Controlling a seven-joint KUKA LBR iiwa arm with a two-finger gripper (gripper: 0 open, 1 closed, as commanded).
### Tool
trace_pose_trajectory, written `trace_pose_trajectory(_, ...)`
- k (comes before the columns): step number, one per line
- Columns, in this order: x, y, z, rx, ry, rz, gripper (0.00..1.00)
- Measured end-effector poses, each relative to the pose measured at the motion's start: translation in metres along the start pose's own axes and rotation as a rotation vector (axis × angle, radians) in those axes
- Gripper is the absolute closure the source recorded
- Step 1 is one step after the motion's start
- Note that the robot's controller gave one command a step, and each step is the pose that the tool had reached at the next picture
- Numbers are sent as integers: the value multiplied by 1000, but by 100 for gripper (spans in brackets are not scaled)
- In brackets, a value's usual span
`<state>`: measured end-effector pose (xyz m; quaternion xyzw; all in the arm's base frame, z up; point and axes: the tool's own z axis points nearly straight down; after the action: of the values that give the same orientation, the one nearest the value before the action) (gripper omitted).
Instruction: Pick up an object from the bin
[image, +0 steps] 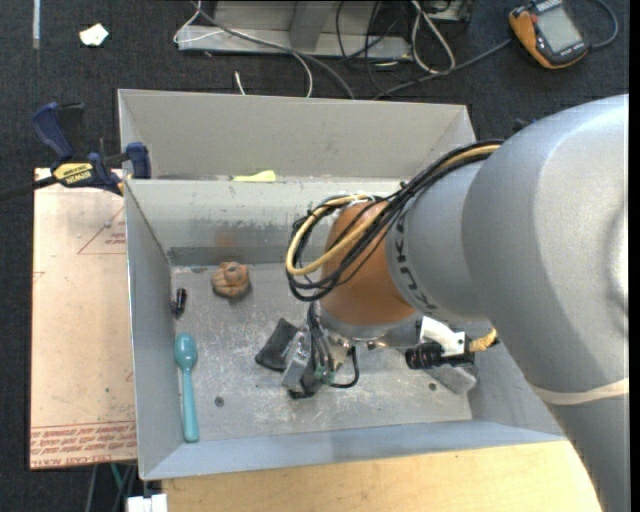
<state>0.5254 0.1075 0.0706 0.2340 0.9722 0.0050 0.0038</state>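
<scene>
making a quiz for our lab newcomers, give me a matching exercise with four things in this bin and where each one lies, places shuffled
Things:
1. teal spoon
2. brown lumpy thing
3. small black piece
4. dark grey flat piece

Places:
a. mid floor, right beside the gripper
b. close to the far wall, in the left half
c. front left, lying lengthwise along the left wall
d. tight against the left wall, toward the back

Pairs: 1-c, 2-b, 3-d, 4-a
</scene>
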Motion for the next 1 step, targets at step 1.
trace_pose_trajectory(1,0,0,0,0,0,0,100)
